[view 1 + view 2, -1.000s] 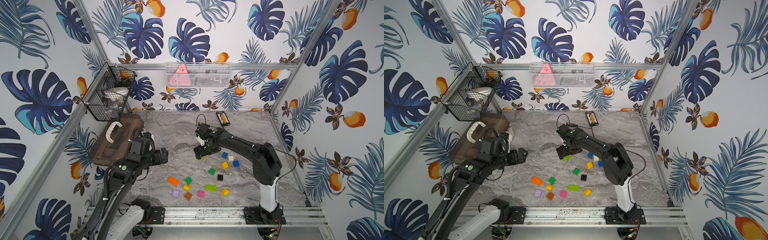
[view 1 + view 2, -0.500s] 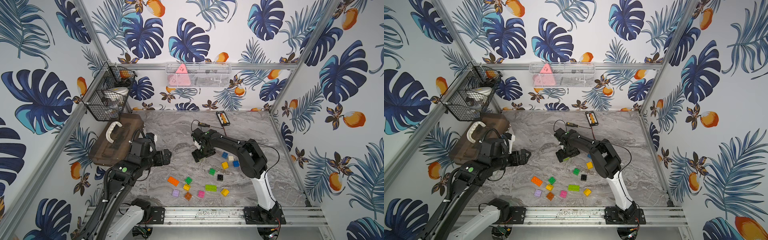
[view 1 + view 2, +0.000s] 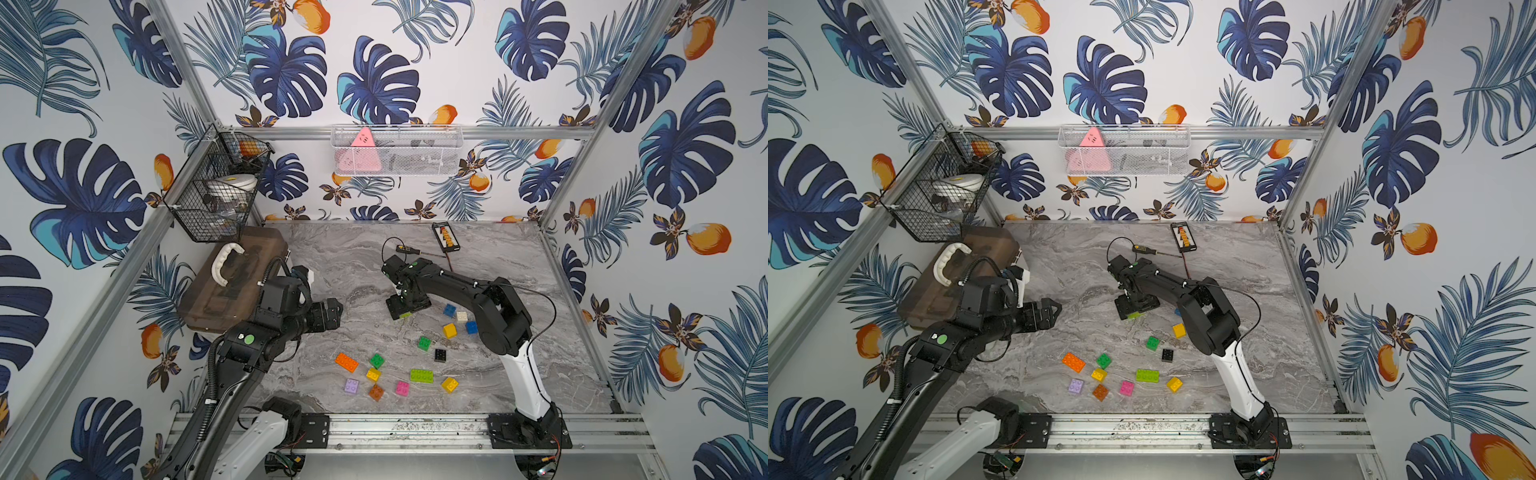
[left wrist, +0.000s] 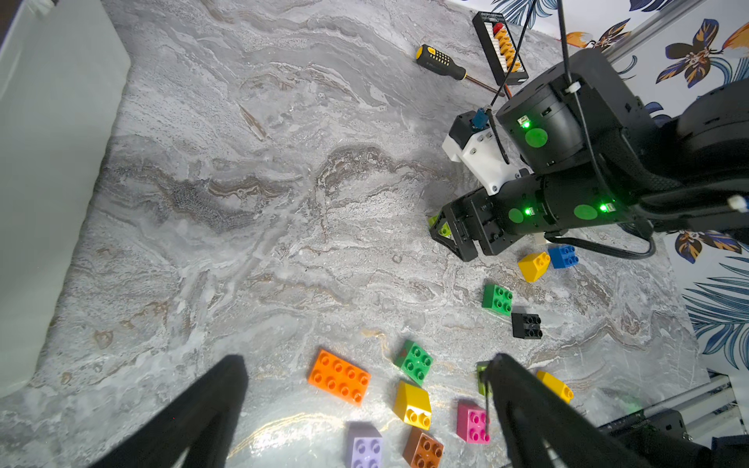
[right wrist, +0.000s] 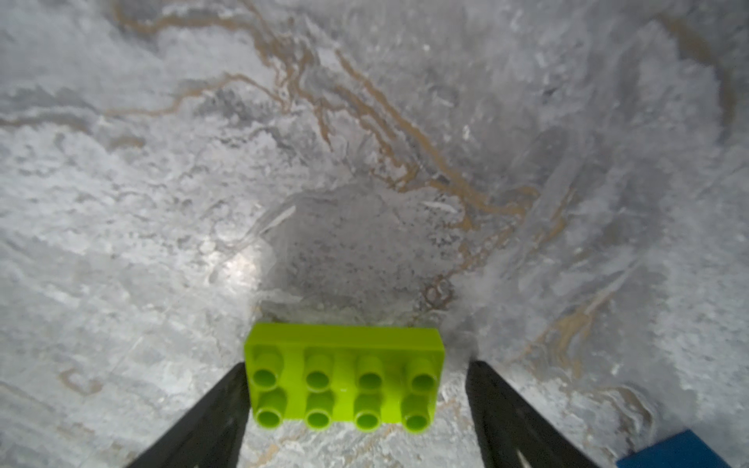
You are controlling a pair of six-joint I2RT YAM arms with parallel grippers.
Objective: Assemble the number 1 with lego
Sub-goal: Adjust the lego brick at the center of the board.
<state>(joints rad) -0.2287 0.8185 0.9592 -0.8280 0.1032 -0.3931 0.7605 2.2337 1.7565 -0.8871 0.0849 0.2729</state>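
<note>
Over the marble table (image 3: 498, 257) the left gripper (image 3: 1054, 309) hangs with jaws wide open, while the right gripper (image 3: 403, 308) has its jaws open around a lime lego brick (image 5: 344, 377) lying on the table, with other bricks (image 3: 346, 362) scattered nearby.

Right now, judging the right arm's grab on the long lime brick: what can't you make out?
Both top views: right gripper covers most of the lime brick.
Right wrist view: blue brick cut by the frame edge.
Left wrist view: left gripper hides most of another lime brick.
</note>
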